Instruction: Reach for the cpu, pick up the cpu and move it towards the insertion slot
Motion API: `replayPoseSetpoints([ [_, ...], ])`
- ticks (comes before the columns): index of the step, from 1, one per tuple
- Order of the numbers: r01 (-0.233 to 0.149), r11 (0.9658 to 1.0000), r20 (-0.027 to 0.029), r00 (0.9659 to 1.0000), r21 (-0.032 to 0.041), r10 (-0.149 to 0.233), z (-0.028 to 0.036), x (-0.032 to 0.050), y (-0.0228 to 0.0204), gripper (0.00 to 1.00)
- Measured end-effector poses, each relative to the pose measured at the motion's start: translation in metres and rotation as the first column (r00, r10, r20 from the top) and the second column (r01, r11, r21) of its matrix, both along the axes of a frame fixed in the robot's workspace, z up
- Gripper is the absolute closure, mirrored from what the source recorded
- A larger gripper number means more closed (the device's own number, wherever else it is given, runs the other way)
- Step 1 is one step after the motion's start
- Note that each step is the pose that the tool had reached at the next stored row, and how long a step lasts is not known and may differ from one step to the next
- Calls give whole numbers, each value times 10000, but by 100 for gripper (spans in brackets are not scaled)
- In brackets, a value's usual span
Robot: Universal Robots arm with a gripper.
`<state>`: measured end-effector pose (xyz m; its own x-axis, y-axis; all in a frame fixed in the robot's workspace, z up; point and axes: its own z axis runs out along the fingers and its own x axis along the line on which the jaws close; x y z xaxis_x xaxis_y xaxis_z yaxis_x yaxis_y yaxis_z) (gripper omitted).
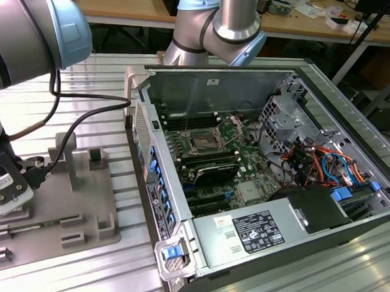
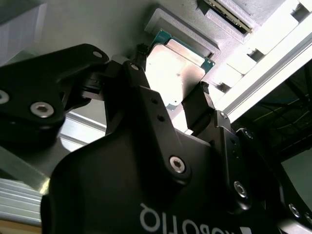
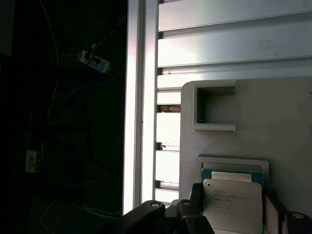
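- Slotted aluminium table [image 1: 100, 82] holds grey tray [image 1: 74, 198] and opened computer case [image 1: 211, 88].
- Closed gripper [image 2: 171, 68] pinches cpu [image 2: 176, 80] by opposite edges (low over the tray).
- Well apart, inside case: insertion slot [image 1: 202, 144].

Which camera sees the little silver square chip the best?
The first wrist view: the small flat silvery square cpu faces the camera squarely in its grey tray. The second wrist view catches it glaring, partly behind the black gripper. In the exterior view the arm hides it.
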<state>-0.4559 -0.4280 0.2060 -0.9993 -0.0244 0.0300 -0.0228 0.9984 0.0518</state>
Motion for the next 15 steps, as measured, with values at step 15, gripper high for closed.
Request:
replayPoseSetpoints([
  [15, 0, 10000, -1, 10000, -1, 0, 115, 0, 0, 45],
])
